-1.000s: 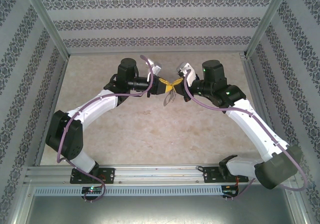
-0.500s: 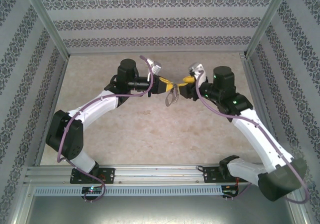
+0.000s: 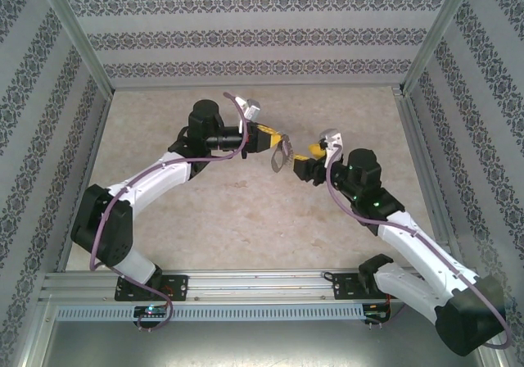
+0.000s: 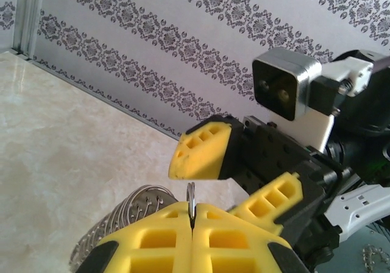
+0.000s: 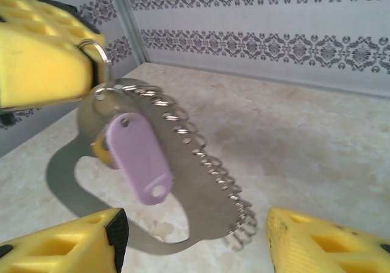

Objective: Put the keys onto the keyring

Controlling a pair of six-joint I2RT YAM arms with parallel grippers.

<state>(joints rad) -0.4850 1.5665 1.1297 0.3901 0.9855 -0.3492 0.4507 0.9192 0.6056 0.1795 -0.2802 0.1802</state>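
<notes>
Pulled my R gripper (image 3: 297, 160) back toward 4 o'clock, jaws open; L gripper (image 3: 282, 143) clamped on keyring (image 5: 210, 215), key (image 5: 143, 157) dangling.

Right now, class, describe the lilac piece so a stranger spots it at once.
Find the left tool, shut on a thin ring above the table. A grey loop edged with small rings hangs below. The lilac tag lies against it, the only lilac piece hanging.

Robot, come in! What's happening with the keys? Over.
Left gripper shut on keyring. Right gripper open, clear of it. Lilac key hanging at keyring. Nothing in the way.
</notes>
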